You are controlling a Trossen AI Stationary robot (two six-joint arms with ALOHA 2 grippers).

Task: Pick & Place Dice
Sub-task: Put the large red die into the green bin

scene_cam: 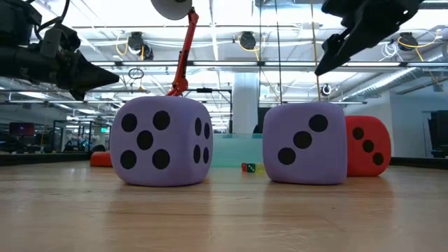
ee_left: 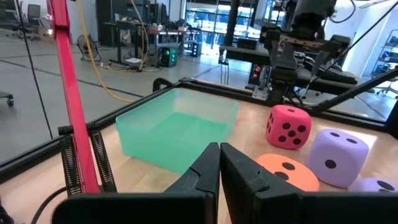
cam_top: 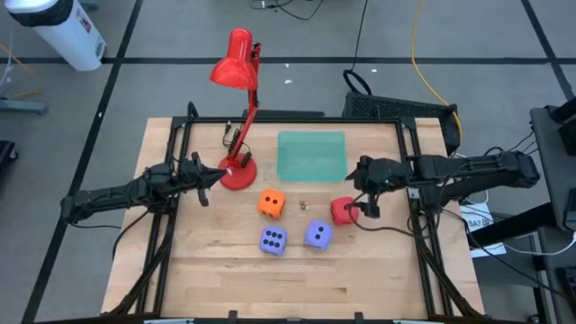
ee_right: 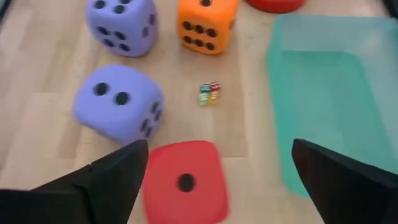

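Note:
Four soft dice rest on the wooden table: orange (cam_top: 271, 203), two purple-blue (cam_top: 274, 240) (cam_top: 317, 234) and red (cam_top: 341, 211). My right gripper (cam_top: 364, 205) hangs open above the red die (ee_right: 183, 180). Its two fingers stand wide on either side of the die and clear of it, well above the dice in the low view (scene_cam: 334, 52). My left gripper (cam_top: 205, 176) is shut and waits beside the red lamp's base (cam_top: 238, 174). In the left wrist view its fingers (ee_left: 219, 163) point over the orange die (ee_left: 287, 174) toward the green tray (ee_left: 174, 127).
A shallow translucent green tray (cam_top: 311, 155) sits at the table's far middle. A red desk lamp (cam_top: 236, 67) stands left of it. A few tiny coloured dice (cam_top: 304, 204) lie between the orange and red dice. A black frame (cam_top: 409, 144) borders the table.

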